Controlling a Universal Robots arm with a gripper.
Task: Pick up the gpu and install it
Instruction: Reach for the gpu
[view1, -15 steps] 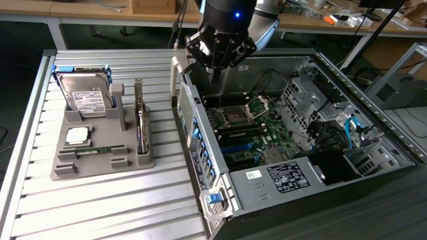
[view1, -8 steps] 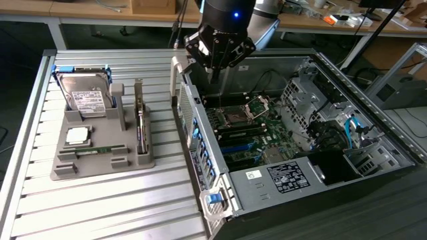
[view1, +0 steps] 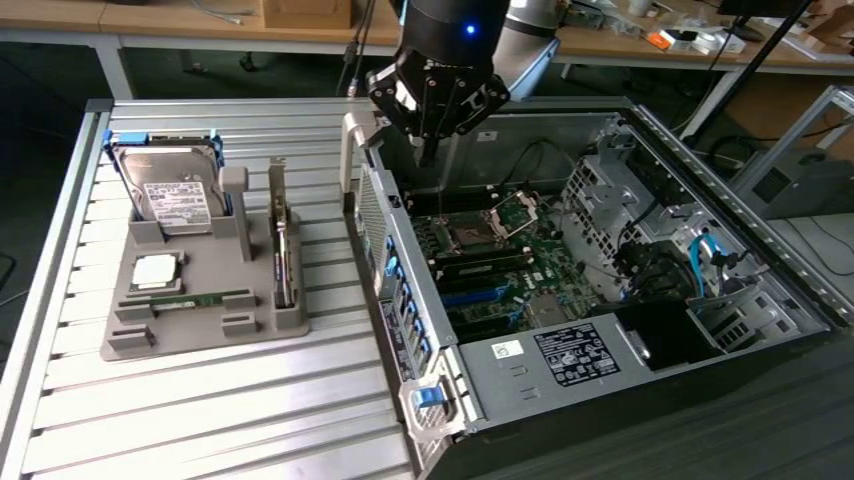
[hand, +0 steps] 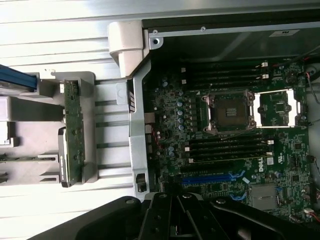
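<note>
Gripper (view1: 426, 152) hanging over the far end of the open computer case (view1: 400, 300), just inside its edge, claw pinched fully together and carrying nothing. In the wrist view the dark fingers (hand: 161, 215) are pressing side by side, pointing down at the motherboard (hand: 170, 115).

Gpu (view1: 282, 255) is standing on its long edge in a slot of the grey holder tray (view1: 200, 335), along the tray edge nearest the case, well apart from the claw. Wrist view is catching the card (hand: 74, 135) edge-on, a thin green strip sitting in the grey holder.

Tray is resting on the slatted aluminium table (view1: 200, 420), toward the exterior view's left edge. Also sitting in it:
- silver hard drive (view1: 171, 195) with white label, propped upright at the tray's far end
- square processor chip (view1: 155, 270), lying flat
- green memory stick (view1: 187, 298), standing on its long edge near the tray's near end

Case is lying on its side at the table's edge on the exterior view's right, interior facing up. Processor socket (hand: 230, 111) is showing open, and a blue expansion slot (hand: 212, 177) is lying just ahead of the fingertips.
</note>
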